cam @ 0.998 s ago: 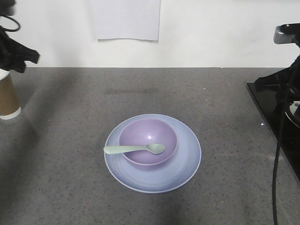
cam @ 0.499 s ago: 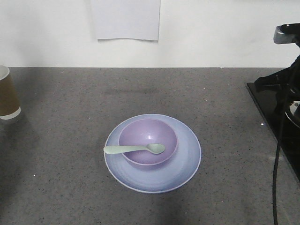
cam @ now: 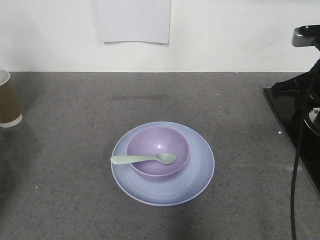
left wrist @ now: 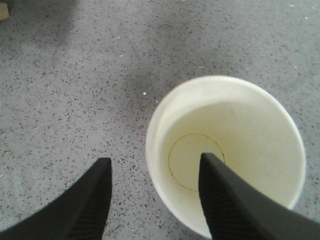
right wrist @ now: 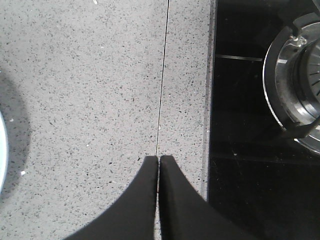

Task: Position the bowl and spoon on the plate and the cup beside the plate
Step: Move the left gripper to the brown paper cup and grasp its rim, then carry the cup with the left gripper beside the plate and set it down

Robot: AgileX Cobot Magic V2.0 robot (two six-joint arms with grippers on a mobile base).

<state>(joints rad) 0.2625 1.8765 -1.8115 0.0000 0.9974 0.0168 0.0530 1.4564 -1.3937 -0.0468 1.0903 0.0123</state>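
Above the upright cup on the tabletop, left claw released, neither finger inside yet.

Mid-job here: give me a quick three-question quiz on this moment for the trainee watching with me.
1. True or false: the spoon lies in the bowl.
2. The cup stands: A) on the plate B) far off, at the counter's left edge C) tipped over.
3. Which gripper is shut: the left gripper or the right gripper?

Key: 1 true. 2 B. 3 right; the left is open, no finger inside the cup's rim.
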